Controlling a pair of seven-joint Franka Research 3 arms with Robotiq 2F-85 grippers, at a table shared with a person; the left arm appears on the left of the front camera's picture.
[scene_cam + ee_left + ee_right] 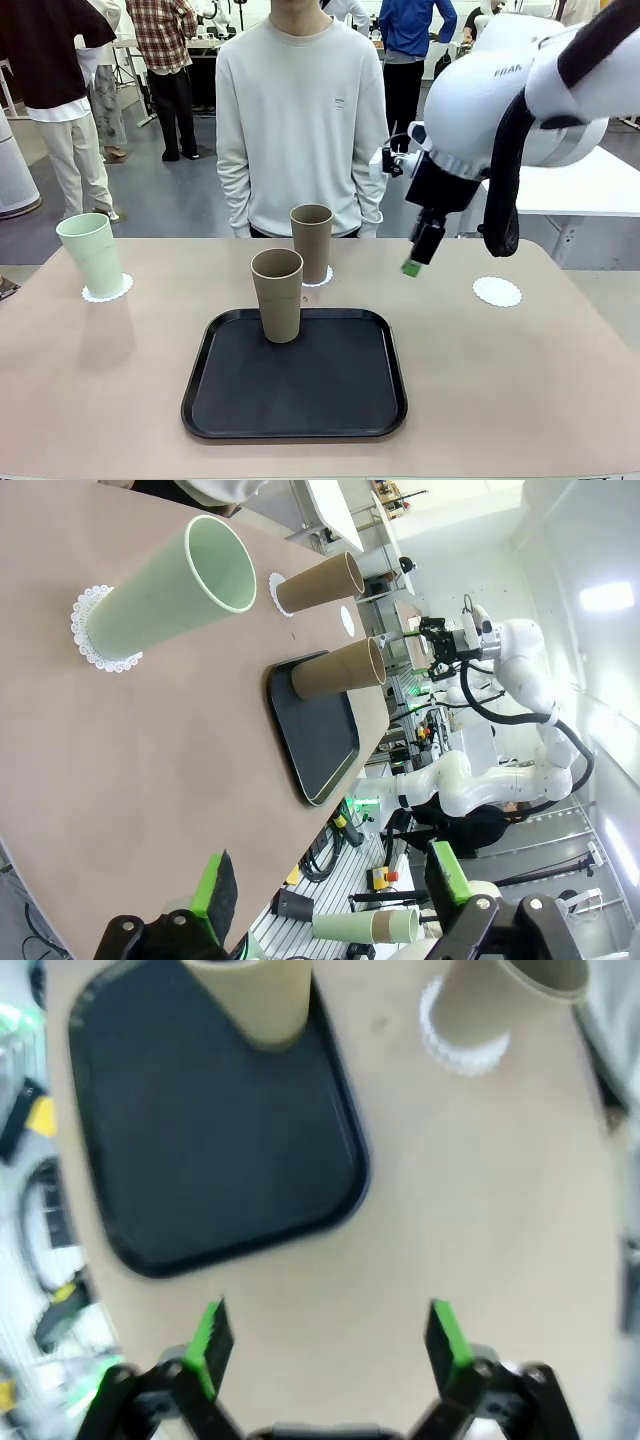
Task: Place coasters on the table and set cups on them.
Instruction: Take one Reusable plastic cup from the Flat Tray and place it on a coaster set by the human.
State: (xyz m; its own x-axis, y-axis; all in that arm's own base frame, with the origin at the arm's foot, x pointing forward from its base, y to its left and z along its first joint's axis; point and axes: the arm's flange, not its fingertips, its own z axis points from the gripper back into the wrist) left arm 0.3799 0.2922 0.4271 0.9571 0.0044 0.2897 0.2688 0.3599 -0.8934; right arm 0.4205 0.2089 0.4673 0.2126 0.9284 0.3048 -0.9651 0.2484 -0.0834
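A mint green cup (92,255) stands on a coaster (107,290) at the table's (540,380) far left. One tan cup (311,243) stands on a coaster (320,277) at the back middle. The other tan cup (277,294) stands on the black tray (295,375). A bare coaster (497,291) lies at the right. My right gripper (413,262) hangs open above the table between the tray and that coaster, holding nothing. In the right wrist view its fingers (210,1345) spread over bare tabletop beside the tray (200,1140). My left gripper (328,870) is open and holds nothing, off the table's left end, far from the mint cup (175,585).
A person in a pale sweater (300,120) stands at the far edge, arms down. A white table (590,190) stands behind my right arm. Bare tabletop lies around the tray, to its left, right and front.
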